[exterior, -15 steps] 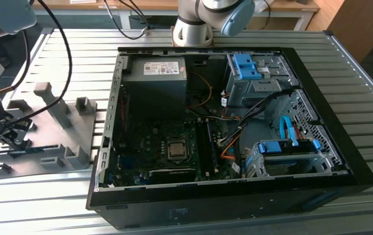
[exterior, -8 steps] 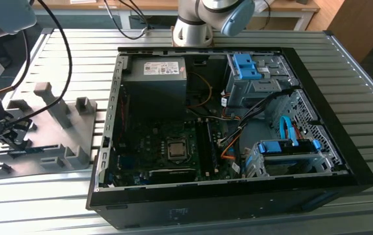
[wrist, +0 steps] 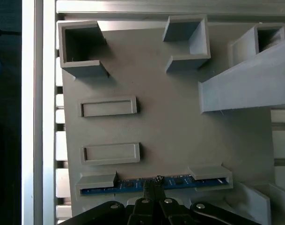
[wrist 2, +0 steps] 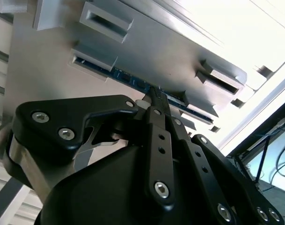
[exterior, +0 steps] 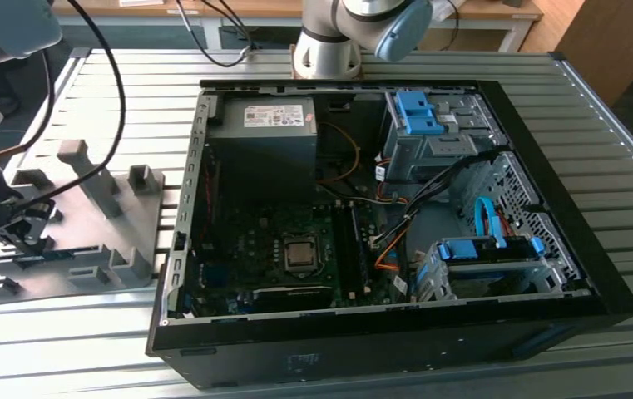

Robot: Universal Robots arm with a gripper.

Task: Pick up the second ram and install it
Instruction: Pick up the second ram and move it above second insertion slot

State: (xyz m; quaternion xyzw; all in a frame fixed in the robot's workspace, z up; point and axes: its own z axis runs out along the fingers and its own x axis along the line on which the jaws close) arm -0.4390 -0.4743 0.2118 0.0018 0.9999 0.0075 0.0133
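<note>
The second ram (wrist: 128, 185) is a thin blue-green strip standing on edge in a slot of the grey holder (wrist: 170, 126), its ends tucked under two grey clips. In the second wrist view the ram (wrist 2: 128, 77) runs slantwise across the holder (wrist 2: 147, 51). My gripper (wrist: 155, 182) has its fingers drawn together, with the tips at the middle of the ram's upper edge (wrist 2: 151, 93). Whether they clamp it I cannot tell. In the exterior view the gripper (exterior: 17, 233) hangs over the holder (exterior: 83, 199) at that view's left, with the ram (exterior: 50, 258) just below it.
An open black computer case (exterior: 549, 249) lies on the slatted metal table, on the exterior view's right of the holder. Its motherboard has long black slots (exterior: 349, 241), and the case also holds blue drive brackets (exterior: 422, 112) and loose cables. Tall grey posts (exterior: 77, 162) rise from the holder.
</note>
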